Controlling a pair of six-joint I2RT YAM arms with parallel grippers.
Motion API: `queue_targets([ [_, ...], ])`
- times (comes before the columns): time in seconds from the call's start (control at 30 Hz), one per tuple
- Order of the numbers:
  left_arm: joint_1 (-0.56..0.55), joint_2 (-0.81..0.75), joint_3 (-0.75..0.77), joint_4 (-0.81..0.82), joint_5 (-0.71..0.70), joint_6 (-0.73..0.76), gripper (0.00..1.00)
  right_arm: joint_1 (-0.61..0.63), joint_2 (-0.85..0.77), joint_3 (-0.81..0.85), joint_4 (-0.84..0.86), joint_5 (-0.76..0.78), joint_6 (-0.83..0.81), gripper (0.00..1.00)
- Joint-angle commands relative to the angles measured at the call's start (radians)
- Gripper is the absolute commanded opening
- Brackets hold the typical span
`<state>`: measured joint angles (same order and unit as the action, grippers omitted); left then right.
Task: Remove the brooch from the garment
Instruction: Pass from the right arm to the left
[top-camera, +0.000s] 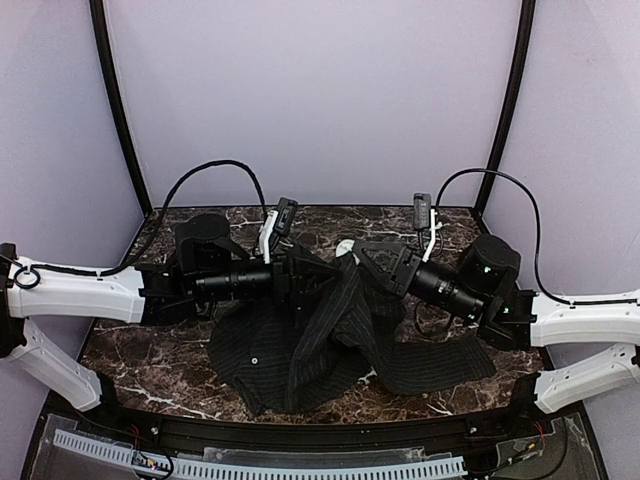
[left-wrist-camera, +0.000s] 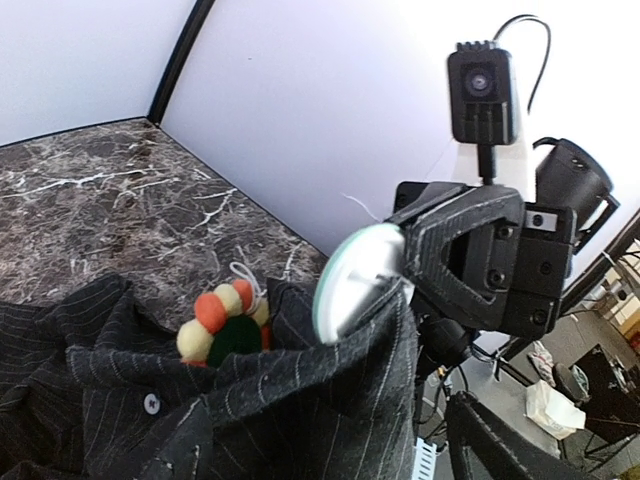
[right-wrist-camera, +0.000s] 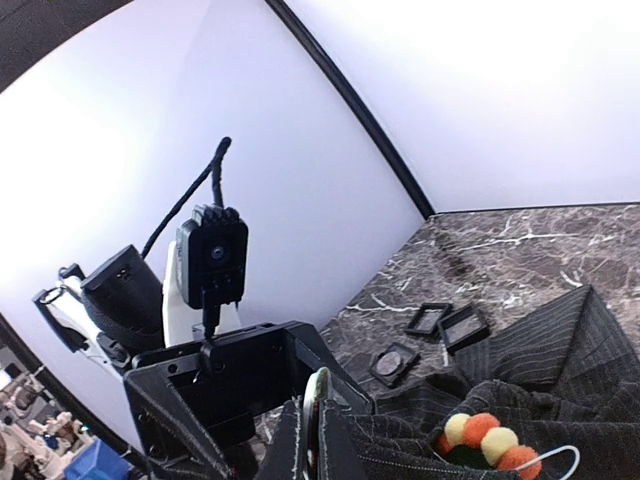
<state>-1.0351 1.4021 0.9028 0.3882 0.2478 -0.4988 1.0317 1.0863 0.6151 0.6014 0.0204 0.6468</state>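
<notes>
Brooch (left-wrist-camera: 225, 325), one, is pinned to the single lifted garment (top-camera: 300, 350), clamped by the right gripper (top-camera: 352, 250); the left gripper (top-camera: 298, 268) spread cannot be told. Three black boxes (right-wrist-camera: 465, 325) are set on a marble table (top-camera: 140, 340), enclosed by lilac walls (top-camera: 320, 100).

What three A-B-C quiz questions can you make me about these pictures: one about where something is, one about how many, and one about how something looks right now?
1. Where is the brooch? A on a shelf; B on the garment; C in a cup.
2. How many little black boxes lie on the table? A one; B three; C six.
3. How is the garment? A folded neatly; B rolled up; C bunched and lifted in the middle.
Answers: B, its white disc sits on the striped cloth; B, the right wrist view shows three; C, the top view shows it rising to a peak.
</notes>
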Motion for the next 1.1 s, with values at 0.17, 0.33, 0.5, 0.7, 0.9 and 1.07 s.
queue_targets([
  [0.17, 0.002, -0.003, 0.013, 0.148, 0.122, -0.032, 0.55, -0.016, 0.005, -0.037, 0.183, -0.151, 0.105, 0.00],
  [0.33, 0.003, 0.012, 0.007, 0.190, 0.132, -0.057, 0.42, -0.017, 0.019, -0.033, 0.189, -0.176, 0.114, 0.00],
  [0.5, 0.003, 0.032, 0.006, 0.238, 0.155, -0.077, 0.21, -0.016, 0.021, -0.034, 0.184, -0.177, 0.123, 0.00],
  [0.7, 0.003, 0.027, -0.024, 0.271, 0.164, -0.096, 0.09, -0.025, 0.003, -0.053, 0.167, -0.161, 0.143, 0.00],
  [0.9, 0.003, 0.007, -0.049, 0.278, 0.156, -0.094, 0.01, -0.046, -0.008, -0.061, 0.116, -0.167, 0.169, 0.00],
  [1.07, 0.003, -0.001, -0.043, 0.222, 0.147, -0.065, 0.01, -0.062, -0.014, -0.021, 0.024, -0.225, 0.151, 0.23],
])
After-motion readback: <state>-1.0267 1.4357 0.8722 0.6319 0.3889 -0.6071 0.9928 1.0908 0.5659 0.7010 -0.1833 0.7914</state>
